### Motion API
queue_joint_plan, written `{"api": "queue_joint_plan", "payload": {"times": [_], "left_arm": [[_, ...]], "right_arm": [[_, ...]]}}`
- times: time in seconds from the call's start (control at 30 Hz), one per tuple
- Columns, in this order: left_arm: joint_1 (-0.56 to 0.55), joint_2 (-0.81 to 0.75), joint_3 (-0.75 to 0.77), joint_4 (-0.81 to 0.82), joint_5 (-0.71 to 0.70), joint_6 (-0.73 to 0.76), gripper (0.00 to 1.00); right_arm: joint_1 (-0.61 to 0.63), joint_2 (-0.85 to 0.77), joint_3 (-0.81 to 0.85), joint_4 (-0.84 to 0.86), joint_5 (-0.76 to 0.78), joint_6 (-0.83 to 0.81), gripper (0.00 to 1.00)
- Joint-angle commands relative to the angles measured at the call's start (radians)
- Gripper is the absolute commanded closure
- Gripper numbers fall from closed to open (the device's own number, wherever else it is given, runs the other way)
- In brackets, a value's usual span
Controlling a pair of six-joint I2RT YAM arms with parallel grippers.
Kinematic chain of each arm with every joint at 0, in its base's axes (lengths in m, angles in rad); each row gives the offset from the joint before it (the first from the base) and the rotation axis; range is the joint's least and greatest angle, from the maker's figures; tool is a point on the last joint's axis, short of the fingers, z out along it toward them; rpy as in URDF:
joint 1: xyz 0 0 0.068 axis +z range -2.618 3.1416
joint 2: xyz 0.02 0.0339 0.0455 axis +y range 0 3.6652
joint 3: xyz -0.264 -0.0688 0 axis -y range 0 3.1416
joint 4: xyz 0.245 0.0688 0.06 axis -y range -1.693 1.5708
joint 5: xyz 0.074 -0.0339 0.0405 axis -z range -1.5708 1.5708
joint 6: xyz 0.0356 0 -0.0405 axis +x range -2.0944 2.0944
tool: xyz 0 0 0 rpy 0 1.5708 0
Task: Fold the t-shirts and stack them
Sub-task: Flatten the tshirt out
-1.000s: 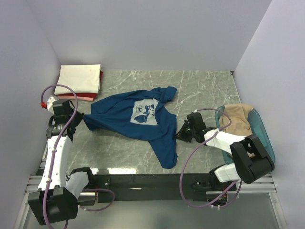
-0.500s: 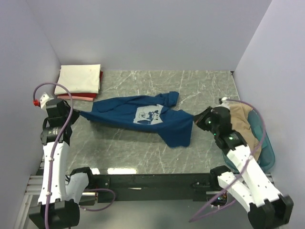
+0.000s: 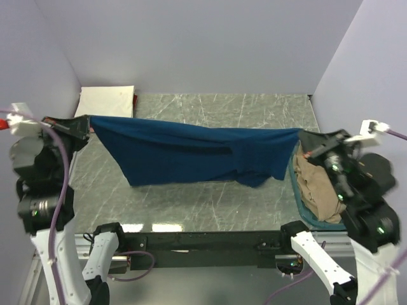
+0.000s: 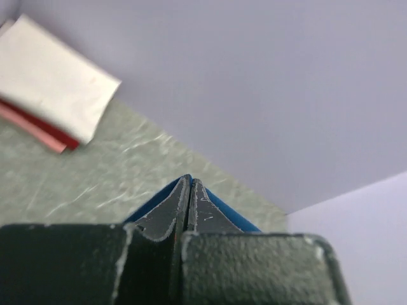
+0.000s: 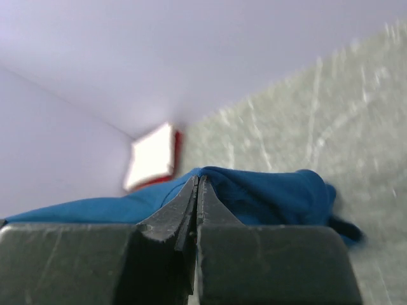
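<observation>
The dark blue t-shirt [image 3: 191, 152] hangs stretched in the air between both grippers, high above the table, its print hidden. My left gripper [image 3: 86, 125] is shut on its left corner; the blue cloth shows past the closed tips in the left wrist view [image 4: 189, 180]. My right gripper [image 3: 304, 136] is shut on its right corner, with blue cloth [image 5: 267, 190] bunched beyond the tips [image 5: 197, 179]. A folded cream t-shirt [image 3: 108, 98] lies on a red/pink one [image 3: 135, 100] at the back left. A tan t-shirt [image 3: 321, 181] lies in the tub.
The teal plastic tub [image 3: 299, 197] stands at the right edge of the marbled table [image 3: 210, 203]. Lilac walls close in the back and both sides. The folded stack also shows in the left wrist view [image 4: 51, 76] and the right wrist view [image 5: 152, 155].
Both grippers rose and pulled apart, lifting the blue t-shirt off the table and stretching it wide. The print is now out of sight.
</observation>
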Motion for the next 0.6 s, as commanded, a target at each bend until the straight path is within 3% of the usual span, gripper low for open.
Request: {"api": "queue_joint_plan", "payload": {"times": [0.0,0.13,0.33,0.5,0.57], "left_arm": [[0.006,-0.022,0.147,-0.027,0.08,-0.01,1.0],[0.005,0.005,0.228,-0.042,0.097,-0.041,0.99],[0.005,0.094,0.186,0.093,0.124,-0.084,0.99],[0.005,0.273,0.158,0.303,0.141,-0.115,0.99],[0.006,0.391,0.176,0.355,0.155,-0.128,0.99]], "right_arm": [[-0.007,-0.015,0.164,-0.09,0.032,-0.031,1.0],[-0.007,0.016,0.328,-0.119,0.069,-0.055,1.0],[-0.007,0.141,0.375,-0.024,0.066,-0.097,1.0],[-0.01,0.322,0.371,0.144,0.054,-0.117,1.0],[-0.033,0.402,0.443,0.165,0.048,-0.112,1.0]]}}
